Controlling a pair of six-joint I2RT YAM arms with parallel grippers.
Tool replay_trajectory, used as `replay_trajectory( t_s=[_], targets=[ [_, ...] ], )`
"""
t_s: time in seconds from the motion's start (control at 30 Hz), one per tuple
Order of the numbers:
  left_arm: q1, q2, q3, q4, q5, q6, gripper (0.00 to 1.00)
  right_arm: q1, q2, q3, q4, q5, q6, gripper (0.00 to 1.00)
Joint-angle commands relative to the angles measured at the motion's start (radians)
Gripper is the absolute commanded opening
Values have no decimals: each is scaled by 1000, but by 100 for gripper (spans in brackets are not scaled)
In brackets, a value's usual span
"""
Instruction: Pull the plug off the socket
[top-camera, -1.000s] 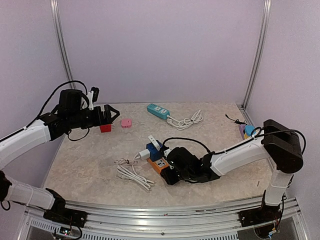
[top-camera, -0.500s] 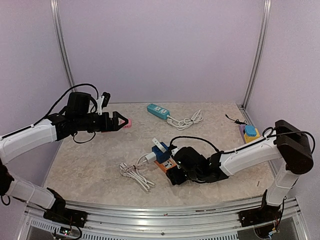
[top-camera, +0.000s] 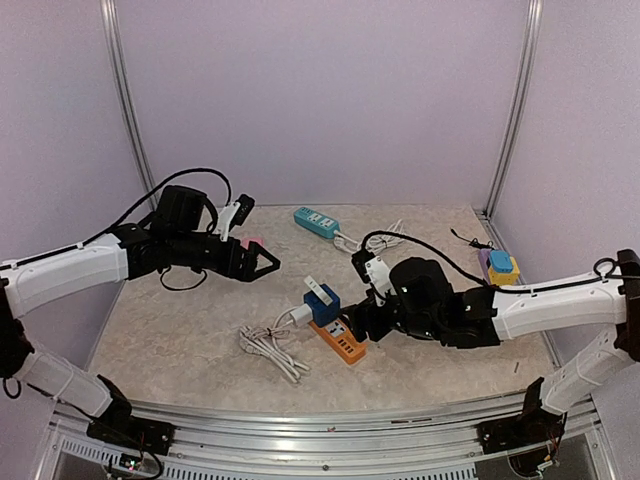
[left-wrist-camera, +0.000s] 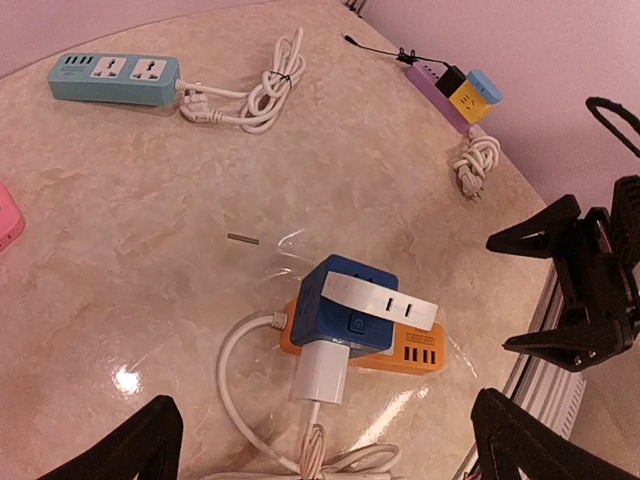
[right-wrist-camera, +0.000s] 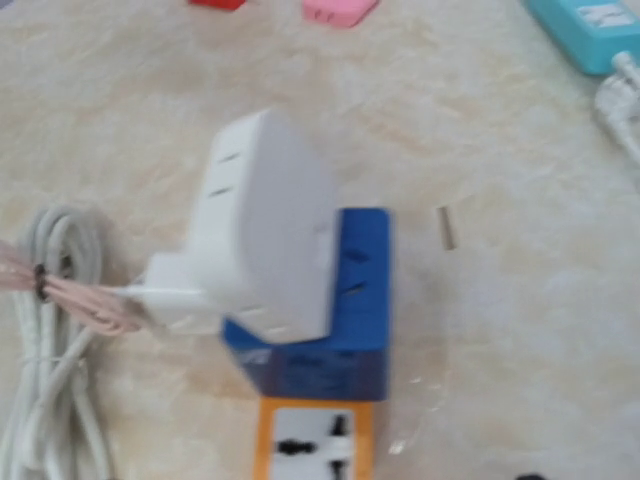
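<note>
A blue cube socket (top-camera: 323, 299) sits plugged into one end of an orange power strip (top-camera: 343, 340) at the table's middle. A white plug (left-wrist-camera: 324, 373) is stuck in the cube's near-left side, and its white cable (top-camera: 268, 350) lies coiled on the table. A flat white adapter (left-wrist-camera: 381, 298) lies across the cube's top. My left gripper (top-camera: 268, 266) hangs open up and to the left of the cube, nothing between its fingers. My right gripper (left-wrist-camera: 548, 290) stands open just right of the strip, touching nothing. The right wrist view shows the cube (right-wrist-camera: 335, 330) but not my fingers.
A teal power strip (top-camera: 316, 222) with a bundled white cord (top-camera: 376, 241) lies at the back. A pink block (top-camera: 252, 245) sits behind my left arm. A purple strip with a yellow-and-blue cube (top-camera: 497, 263) is at the right edge. A small stick (left-wrist-camera: 241, 238) lies near the cube.
My right gripper has opened, let go of the orange strip and drawn back to the right. My left arm has swung right, toward the cube. Strip and cube shifted slightly right.
</note>
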Motion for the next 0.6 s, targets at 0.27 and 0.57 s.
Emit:
replay_trajectory(
  t_s=[0.27, 0.57],
  targets=[
    [-116, 145, 180, -203, 33, 653, 96, -122, -96, -109, 35, -195, -64, 81],
    [-129, 242, 300, -241, 24, 892, 92, -149, -79, -148, 100, -249, -39, 81]
  ],
)
